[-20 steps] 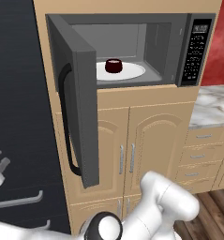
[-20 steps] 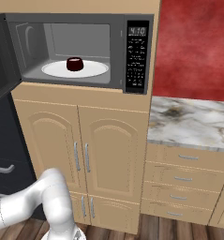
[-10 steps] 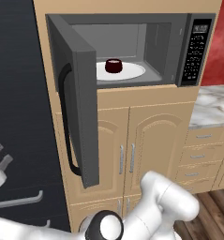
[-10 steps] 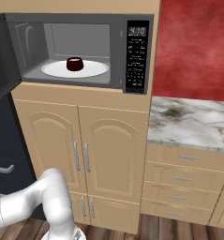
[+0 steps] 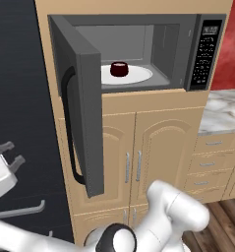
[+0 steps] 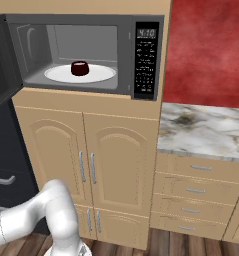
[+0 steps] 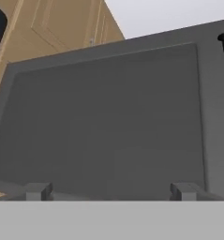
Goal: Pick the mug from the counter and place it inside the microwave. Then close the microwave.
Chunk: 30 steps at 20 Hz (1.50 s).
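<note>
mug (image 5: 119,69): dark maroon, upright on my microwave's white plate (image 5: 136,76)
microwave (image 6: 91,55): door (image 5: 82,113) swung open
counter (image 6: 206,130): marble, right of microwave

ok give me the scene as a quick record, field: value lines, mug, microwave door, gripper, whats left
mug: upright on the white plate inside the microwave
microwave door: swung wide open, handle on its outer face
gripper: low at the left of the left base view, fingers apart, empty, outside the door
hand view: faces the door's grey panel
counter: right of the microwave, lower
left to do: close the door
</note>
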Motion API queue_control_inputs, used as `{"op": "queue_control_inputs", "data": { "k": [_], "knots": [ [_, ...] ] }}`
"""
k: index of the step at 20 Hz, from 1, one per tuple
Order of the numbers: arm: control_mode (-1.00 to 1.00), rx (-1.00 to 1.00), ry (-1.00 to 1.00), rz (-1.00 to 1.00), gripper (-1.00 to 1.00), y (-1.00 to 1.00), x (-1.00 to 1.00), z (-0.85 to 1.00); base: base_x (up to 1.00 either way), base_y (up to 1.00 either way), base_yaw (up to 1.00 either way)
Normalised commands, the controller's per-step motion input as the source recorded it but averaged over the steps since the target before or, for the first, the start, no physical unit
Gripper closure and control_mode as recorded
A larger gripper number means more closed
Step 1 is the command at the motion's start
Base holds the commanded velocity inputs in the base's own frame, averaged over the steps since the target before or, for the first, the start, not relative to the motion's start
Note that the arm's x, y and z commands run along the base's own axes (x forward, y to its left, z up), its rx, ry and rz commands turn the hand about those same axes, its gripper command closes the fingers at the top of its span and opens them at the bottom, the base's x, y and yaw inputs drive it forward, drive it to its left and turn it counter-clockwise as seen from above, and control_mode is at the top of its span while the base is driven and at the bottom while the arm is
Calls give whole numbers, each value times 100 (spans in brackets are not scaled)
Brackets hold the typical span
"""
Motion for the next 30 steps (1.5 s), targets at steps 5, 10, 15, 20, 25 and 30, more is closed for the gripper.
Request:
{"op": "queue_control_inputs", "data": {
  "k": [5,10,15,20,25,30],
  "knots": [
    [-100,0,2,0,-100,-61,-12,14,0,0,0],
    [-100,0,10,0,-100,-71,-13,12,0,0,0],
    [-100,0,16,0,-100,-73,-4,15,0,0,0],
    [-100,0,12,0,-100,-77,-3,26,0,0,0],
    [-100,0,7,0,-100,-72,0,30,0,0,0],
    [-100,0,2,1,-100,-69,20,21,0,0,0]
  ]
}}
